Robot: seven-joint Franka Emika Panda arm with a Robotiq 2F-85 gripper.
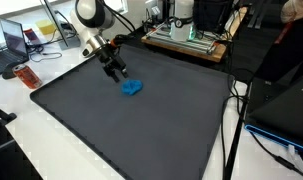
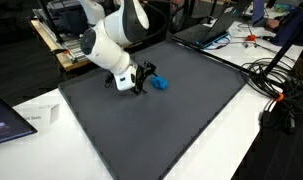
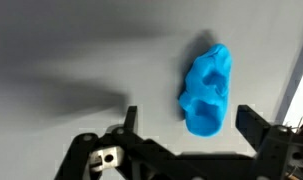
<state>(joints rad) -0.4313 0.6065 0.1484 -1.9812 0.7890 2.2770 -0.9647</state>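
Observation:
A small crumpled bright blue object lies on the dark grey mat; it also shows in the other exterior view. My gripper hangs just above and beside it, jaws open, holding nothing. In the wrist view the blue object sits just ahead of the gap between the two black fingers, nearer the right-hand finger; the gripper is open and apart from it. The white arm leans over the mat's far part.
The mat covers most of a white table. Laptops and papers sit beyond one edge, a metal rack with equipment at the back. Black cables trail beside the mat. A person sits at a far desk.

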